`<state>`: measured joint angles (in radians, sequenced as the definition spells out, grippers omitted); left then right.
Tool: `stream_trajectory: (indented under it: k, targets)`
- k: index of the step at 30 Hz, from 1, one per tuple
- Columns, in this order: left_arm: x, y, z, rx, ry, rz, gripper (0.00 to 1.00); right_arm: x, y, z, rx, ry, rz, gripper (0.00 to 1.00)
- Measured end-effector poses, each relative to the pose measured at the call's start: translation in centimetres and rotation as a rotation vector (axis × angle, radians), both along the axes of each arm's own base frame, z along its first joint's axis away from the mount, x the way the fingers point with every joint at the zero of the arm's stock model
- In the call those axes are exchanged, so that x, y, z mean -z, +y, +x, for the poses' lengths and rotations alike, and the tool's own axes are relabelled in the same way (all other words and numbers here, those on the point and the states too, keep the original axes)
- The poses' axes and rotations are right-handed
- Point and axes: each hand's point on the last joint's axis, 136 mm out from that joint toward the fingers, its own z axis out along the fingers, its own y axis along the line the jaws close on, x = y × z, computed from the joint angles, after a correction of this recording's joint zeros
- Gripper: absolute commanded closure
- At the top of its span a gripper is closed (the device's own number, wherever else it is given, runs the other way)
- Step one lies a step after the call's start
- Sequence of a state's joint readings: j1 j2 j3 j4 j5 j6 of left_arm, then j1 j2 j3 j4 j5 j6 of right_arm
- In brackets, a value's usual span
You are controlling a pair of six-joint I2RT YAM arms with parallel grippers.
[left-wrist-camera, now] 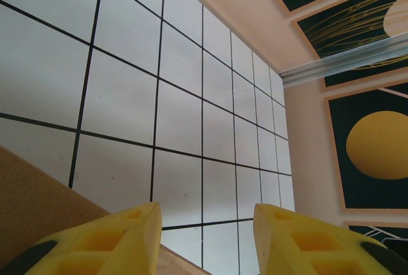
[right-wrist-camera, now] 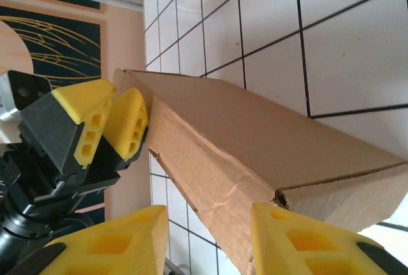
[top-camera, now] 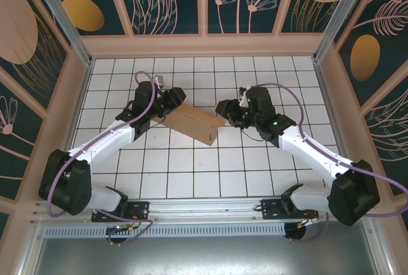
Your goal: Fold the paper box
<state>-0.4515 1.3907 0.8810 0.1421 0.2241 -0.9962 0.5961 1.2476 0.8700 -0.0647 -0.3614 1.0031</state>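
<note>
**Overhead view:** the paper box (top-camera: 191,124), partly folded brown cardboard, lies slantwise on the tiled surface (top-camera: 191,173); the left end effector (top-camera: 173,101) is at its far-left end and the right end effector (top-camera: 223,110) at its right end; a purple cable (top-camera: 141,78) loops over the left arm, apart from the cardboard.

**Left wrist view:** the left end effector (left-wrist-camera: 207,214) stands partly open, bare tiles showing between its yellow fingers (left-wrist-camera: 137,240); the box (left-wrist-camera: 38,211) runs in at lower left behind one finger; nothing is seen clamped; a metal post (left-wrist-camera: 344,64) stands well beyond.

**Right wrist view:** the right end effector (right-wrist-camera: 209,221) stands open; the box (right-wrist-camera: 255,141) has its near corner in the gap, against one finger (right-wrist-camera: 306,240), not pinched; a ragged crease (right-wrist-camera: 236,189) crosses the cardboard just above that corner; the left end effector (right-wrist-camera: 113,122) sits at the far end.

**Judged risks:** closing on the creased corner could crush or tear it; with neither end gripped, a push from one side would probably slide or tip the box instead of folding it; a long push along its length could jam it into the opposite fingers.
</note>
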Motion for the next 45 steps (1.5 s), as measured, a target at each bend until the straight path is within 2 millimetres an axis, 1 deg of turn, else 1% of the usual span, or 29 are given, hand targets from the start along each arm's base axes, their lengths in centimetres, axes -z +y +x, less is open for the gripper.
stream_trajectory:
  k: [5, 15, 32, 39, 45]
  targets:
    - [0.0, 0.0, 0.0, 0.000, 0.000, 0.000, 0.57, 1.2, 0.7, -0.2, 0.006, 0.073, 0.010, 0.59]
    - [0.0, 0.0, 0.0, 0.000, 0.005, 0.003, 0.57, 1.4, 1.4, -0.8, 0.006, 0.108, 0.031, 0.57]
    - [0.0, 0.0, 0.0, -0.001, 0.009, 0.005, 0.58, 2.0, 0.8, -1.4, 0.019, 0.109, 0.020, 0.55]
    - [0.0, 0.0, 0.0, -0.001, 0.009, 0.005, 0.58, 3.1, 0.4, -1.6, 0.027, 0.122, 0.007, 0.55]
    - [0.1, -0.1, 0.0, 0.003, 0.008, 0.001, 0.58, 3.8, 1.0, -1.0, 0.021, 0.122, 0.010, 0.56]
